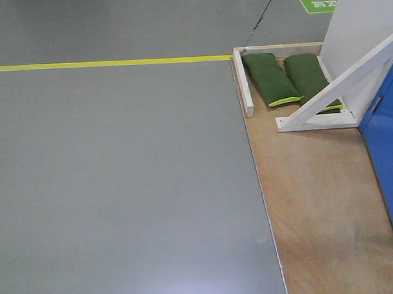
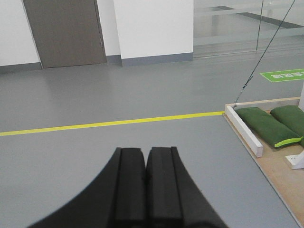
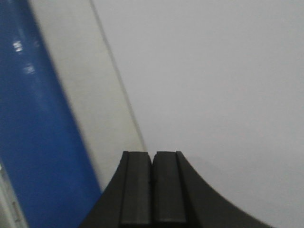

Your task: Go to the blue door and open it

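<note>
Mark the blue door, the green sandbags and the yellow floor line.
blue door [image 1: 389, 147]: front view, middle of its visible panel.
green sandbags [image 1: 271, 78]: front view, middle of the left bag.
yellow floor line [image 1: 109, 63]: front view, midway along the stripe.

The front camera looks steeply down from above at the grey floor [image 1: 120, 188], catching the plywood platform [image 1: 321, 207] and the blue door [image 1: 387, 147] along its right side. The left wrist camera sits low behind the left gripper [image 2: 145, 151], facing level across the floor toward a far wall [image 2: 152, 28]. Both views share the yellow line [image 1: 116, 62] and green sandbags [image 1: 271, 80]. The right wrist camera, behind the right gripper [image 3: 152, 154], faces the door close up and blurred.
</note>
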You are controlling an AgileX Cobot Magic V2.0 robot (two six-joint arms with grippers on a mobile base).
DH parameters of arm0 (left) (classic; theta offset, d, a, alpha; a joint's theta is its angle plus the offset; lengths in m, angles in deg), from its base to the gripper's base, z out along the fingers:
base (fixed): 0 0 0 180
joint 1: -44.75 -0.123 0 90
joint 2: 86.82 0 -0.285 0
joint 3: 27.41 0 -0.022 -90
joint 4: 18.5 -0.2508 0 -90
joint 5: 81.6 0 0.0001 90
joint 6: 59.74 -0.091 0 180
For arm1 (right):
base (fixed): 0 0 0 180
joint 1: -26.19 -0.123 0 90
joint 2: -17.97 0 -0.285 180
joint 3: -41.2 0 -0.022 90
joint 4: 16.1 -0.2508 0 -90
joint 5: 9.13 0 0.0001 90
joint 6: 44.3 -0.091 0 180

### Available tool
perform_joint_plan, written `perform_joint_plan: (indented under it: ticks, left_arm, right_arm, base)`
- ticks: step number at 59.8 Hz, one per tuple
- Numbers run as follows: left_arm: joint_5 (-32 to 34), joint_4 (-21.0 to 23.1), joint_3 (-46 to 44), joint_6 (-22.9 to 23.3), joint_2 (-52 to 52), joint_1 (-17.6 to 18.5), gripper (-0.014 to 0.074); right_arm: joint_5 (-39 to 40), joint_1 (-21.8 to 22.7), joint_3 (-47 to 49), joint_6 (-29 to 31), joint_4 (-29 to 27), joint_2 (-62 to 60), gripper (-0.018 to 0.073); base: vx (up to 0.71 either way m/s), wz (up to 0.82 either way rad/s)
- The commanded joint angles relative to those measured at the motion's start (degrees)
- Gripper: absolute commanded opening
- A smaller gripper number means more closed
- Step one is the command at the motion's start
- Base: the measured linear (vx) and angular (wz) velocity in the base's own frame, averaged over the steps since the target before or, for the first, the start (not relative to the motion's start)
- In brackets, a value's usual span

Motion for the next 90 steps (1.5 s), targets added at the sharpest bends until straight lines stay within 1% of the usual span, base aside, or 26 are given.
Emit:
perform_joint_plan:
  ticks: [1,6,11,25,38,51,62,82,90]
  left_arm:
    - [4.8,0.0,0.3,0.2,-0.8,0.4,0.007]
    - [4.8,0.0,0.3,0.2,-0.8,0.4,0.007]
    - [4.8,0.0,0.3,0.2,-0.8,0.4,0.007]
    - [4.8,0.0,0.3,0.2,-0.8,0.4,0.007]
    - [4.8,0.0,0.3,0.2,-0.8,0.4,0.007]
    - [4.8,0.0,0.3,0.2,-0.8,0.4,0.007]
    - [4.8,0.0,0.3,0.2,-0.8,0.4,0.007]
    - [4.8,0.0,0.3,0.2,-0.8,0.4,0.007]
    - [4.8,0.0,0.3,0.2,-0.8,0.4,0.007]
  right_arm:
    - [-2.7,-1.1,2.5,0.6,2.6,-3.3,-0.0008]
    - [-5.1,-1.7,2.5,0.6,2.6,-3.6,-0.0008]
    - [-5.3,-2.5,2.5,0.6,2.6,-3.7,-0.0008]
    - [-8.3,-2.4,2.5,0.4,2.4,-6.3,-0.0008]
    - [-16.6,-2.2,2.5,0.4,2.4,-11.5,-0.0008]
    - [-26.8,-2.5,2.5,0.1,1.6,-16.9,-0.0008]
    - [-35.6,-2.5,2.5,0.1,-3.0,-21.0,-0.0008]
    - [-50.1,-2.5,2.5,0.2,-7.8,-29.4,-0.0008]
    - [-56.8,-2.5,2.5,0.2,-11.7,-33.6,-0.0008]
  base:
    - [0.0,0.0]
    - [0.0,0.0]
    - [0.0,0.0]
    - [0.0,0.0]
    - [0.0,0.0]
    - [0.0,0.0]
    - [0.0,0.0]
    - [0.0,0.0]
    - [0.0,0.0]
